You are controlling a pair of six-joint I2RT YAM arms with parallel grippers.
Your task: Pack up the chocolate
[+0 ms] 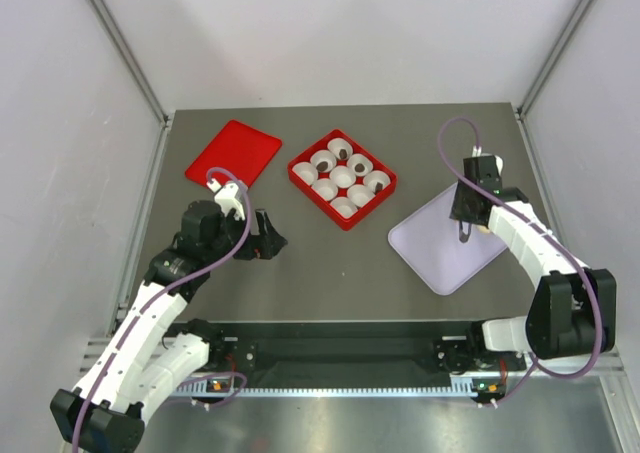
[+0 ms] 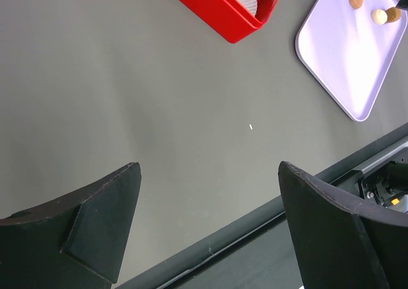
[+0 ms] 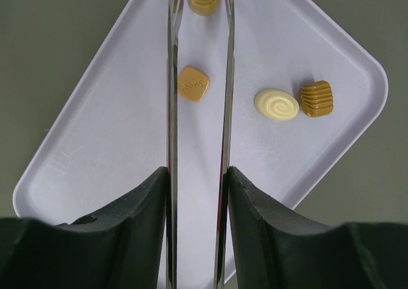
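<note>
Lab test cell, white walls, grey table
</note>
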